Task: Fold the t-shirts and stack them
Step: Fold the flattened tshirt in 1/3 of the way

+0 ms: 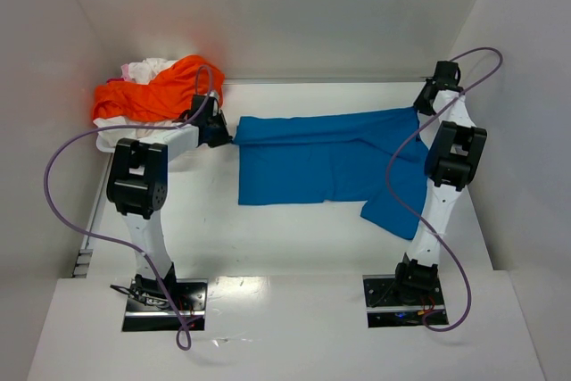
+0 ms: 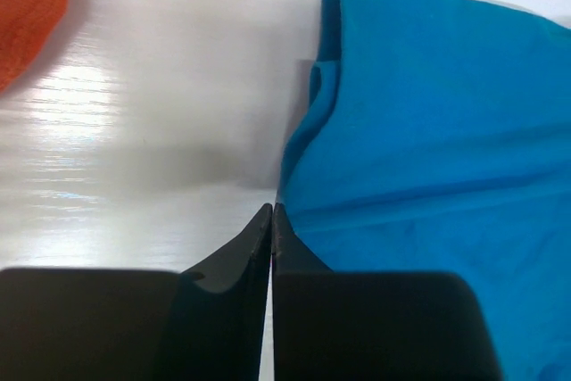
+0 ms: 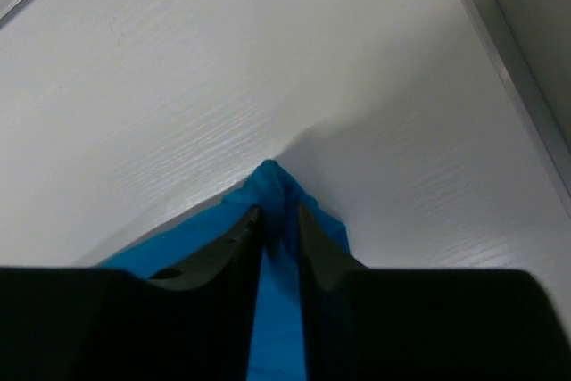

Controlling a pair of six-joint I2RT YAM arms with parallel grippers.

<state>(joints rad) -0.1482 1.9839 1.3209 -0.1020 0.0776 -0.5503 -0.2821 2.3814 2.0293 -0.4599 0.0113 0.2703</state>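
the left gripper has its two black fingers pressed flat together, with only a hairline seam between them. the tips sit right at the near edge of the blue shirt, touching it. in the wrist view it is not clear whether any cloth is caught in the seam. from above, the shirt's left corner is drawn out to a point that reaches this gripper.

the right gripper has its fingers parted by a narrow gap. a strip of the blue shirt runs through that gap, and a small bunched peak of cloth pokes out just past the fingertips and rests on the table. the inner faces of both fingers lie close beside the cloth. whether they press on it cannot be made out.

the blue shirt lies spread across the middle of the table between the two arms. its long back edge runs from one gripper to the other. the main part lies mostly flat, and a loose flap hangs lower at the right, near the right arm.

the orange shirt is heaped in the far left corner, just behind the left gripper, on top of the white shirts crumpled under and behind it. the heap is apart from the blue shirt.
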